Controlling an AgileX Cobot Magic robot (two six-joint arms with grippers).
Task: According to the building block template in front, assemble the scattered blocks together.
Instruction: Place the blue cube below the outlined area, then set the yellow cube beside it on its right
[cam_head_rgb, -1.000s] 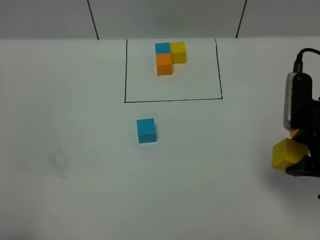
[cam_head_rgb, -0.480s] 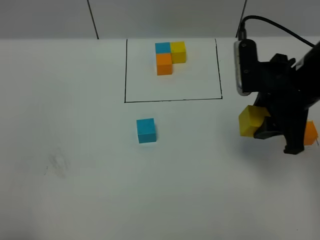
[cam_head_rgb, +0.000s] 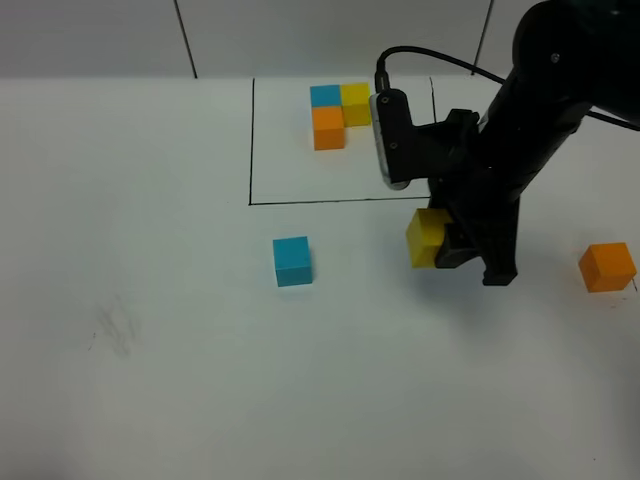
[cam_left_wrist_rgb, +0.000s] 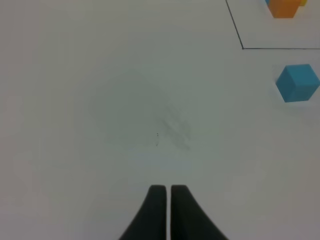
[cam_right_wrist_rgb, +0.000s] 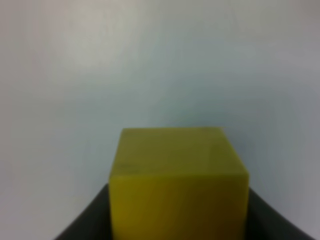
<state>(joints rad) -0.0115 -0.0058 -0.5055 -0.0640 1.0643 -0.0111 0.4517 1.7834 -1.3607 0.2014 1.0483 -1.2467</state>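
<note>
White worktop (cam_head_rgb: 150, 380) carries everything: the yellow cube (cam_head_rgb: 427, 238) sits clamped between the half-spread jaws of the right tool (cam_head_rgb: 445, 248), just outside the near line of the framed template (cam_head_rgb: 338, 115). The blue cube (cam_head_rgb: 292, 261) lies to its left and the orange cube (cam_head_rgb: 607, 267) well to its right. The left tool (cam_left_wrist_rgb: 167, 210) is clenched on nothing

This looks like a robotics lab bench: a bare white table (cam_head_rgb: 150, 400) with a drawn black frame (cam_head_rgb: 340, 200), small plain cubes (cam_head_rgb: 292, 261) (blue, yellow, orange) set on it, a black arm (cam_head_rgb: 540, 90) carrying a cabled camera (cam_head_rgb: 390, 140), and grey wall panels (cam_head_rgb: 330, 35) behind.
</note>
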